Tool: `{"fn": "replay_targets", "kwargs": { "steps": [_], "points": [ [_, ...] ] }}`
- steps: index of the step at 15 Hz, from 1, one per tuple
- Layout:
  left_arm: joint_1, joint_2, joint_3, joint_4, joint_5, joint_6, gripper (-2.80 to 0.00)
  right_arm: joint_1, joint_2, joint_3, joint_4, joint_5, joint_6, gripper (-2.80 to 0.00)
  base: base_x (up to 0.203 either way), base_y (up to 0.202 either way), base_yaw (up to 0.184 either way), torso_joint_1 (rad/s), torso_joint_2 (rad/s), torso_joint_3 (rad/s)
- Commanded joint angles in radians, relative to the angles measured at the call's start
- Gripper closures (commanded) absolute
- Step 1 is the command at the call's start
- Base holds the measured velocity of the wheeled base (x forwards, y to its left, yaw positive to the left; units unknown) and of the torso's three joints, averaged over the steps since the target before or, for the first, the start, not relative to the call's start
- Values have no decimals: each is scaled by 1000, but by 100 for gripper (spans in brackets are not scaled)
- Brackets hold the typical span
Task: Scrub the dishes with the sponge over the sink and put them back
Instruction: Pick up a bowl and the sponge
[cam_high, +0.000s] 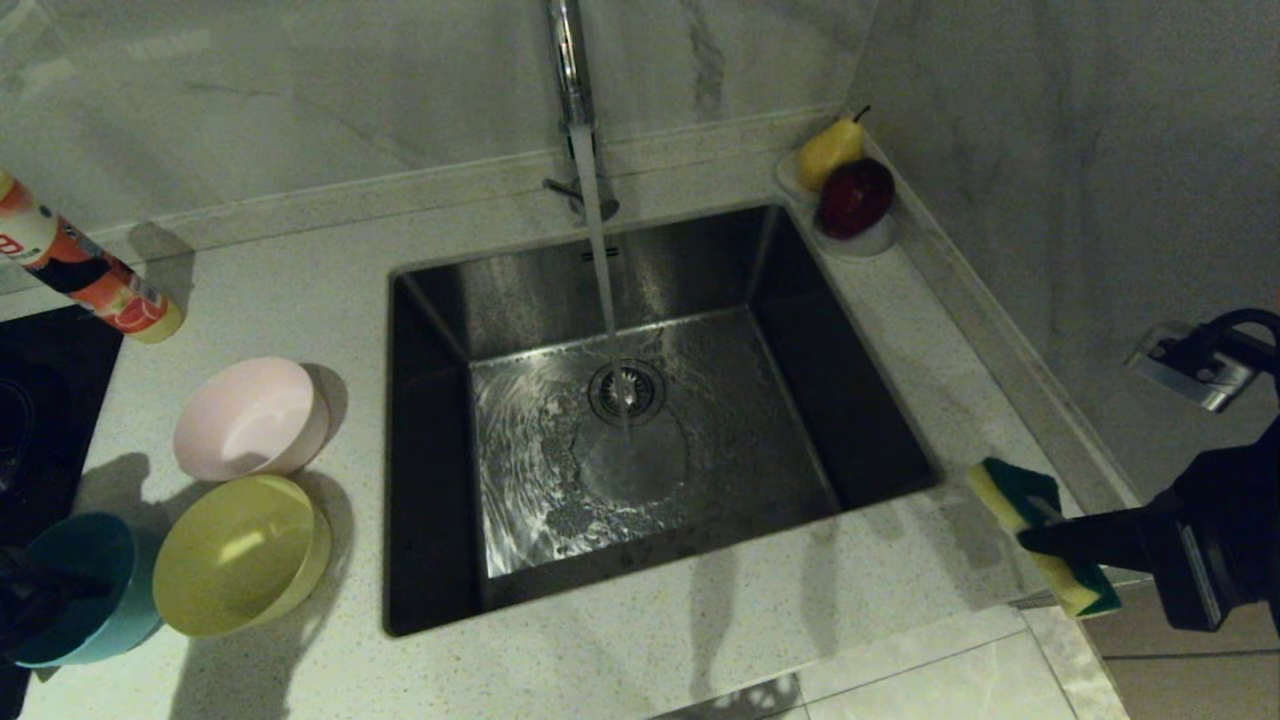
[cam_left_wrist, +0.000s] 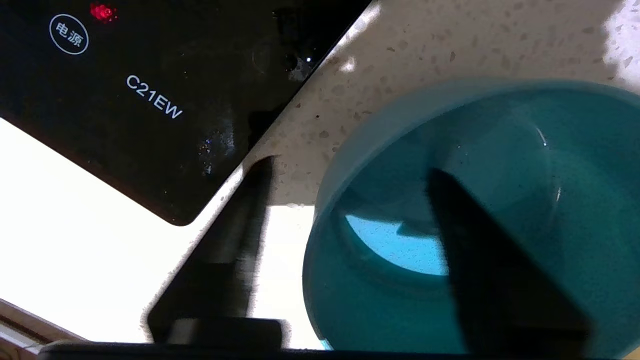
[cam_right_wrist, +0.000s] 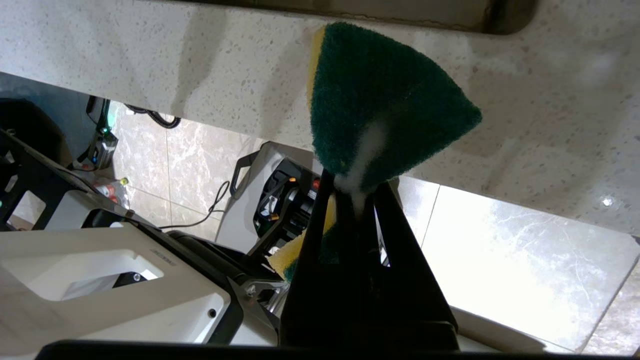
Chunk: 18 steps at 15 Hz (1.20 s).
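Left end effector (cam_left_wrist: 345, 200): fingers straddle the light blue bowl's (cam_left_wrist: 450, 240) rim on the bench (cam_high: 620, 650), not yet clamped. Right end effector (cam_right_wrist: 350, 192): pinched tight on the sponge (cam_right_wrist: 380, 100) beside the sink (cam_high: 640, 420). Pink bowl (cam_high: 250, 418), yellow bowl (cam_high: 238, 555): left of sink.

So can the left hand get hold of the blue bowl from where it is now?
Probably yes. The left hand already straddles the blue bowl's rim, one finger inside and one outside on the counter, with nothing between them and the wall.
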<state>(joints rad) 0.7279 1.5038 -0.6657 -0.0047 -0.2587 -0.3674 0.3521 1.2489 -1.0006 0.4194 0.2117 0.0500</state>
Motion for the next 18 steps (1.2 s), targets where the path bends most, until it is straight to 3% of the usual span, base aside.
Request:
{"fn": "replay_targets", "kwargs": {
  "steps": [1,12,18],
  "points": [
    [1,-2,-3,-1,-1,-2,0,0,-2,2,3,3,1,0,0,0,0,0,0,0],
    [41,-89,-28,1,51,-3,0,1,-36,2,10,2,2,0,0,0,0,0,0,0],
    [133,-137,-184,13,69,1,0,1,-39,-4,21,3,2,0,0,0,0,0,0,0]
  ]
}}
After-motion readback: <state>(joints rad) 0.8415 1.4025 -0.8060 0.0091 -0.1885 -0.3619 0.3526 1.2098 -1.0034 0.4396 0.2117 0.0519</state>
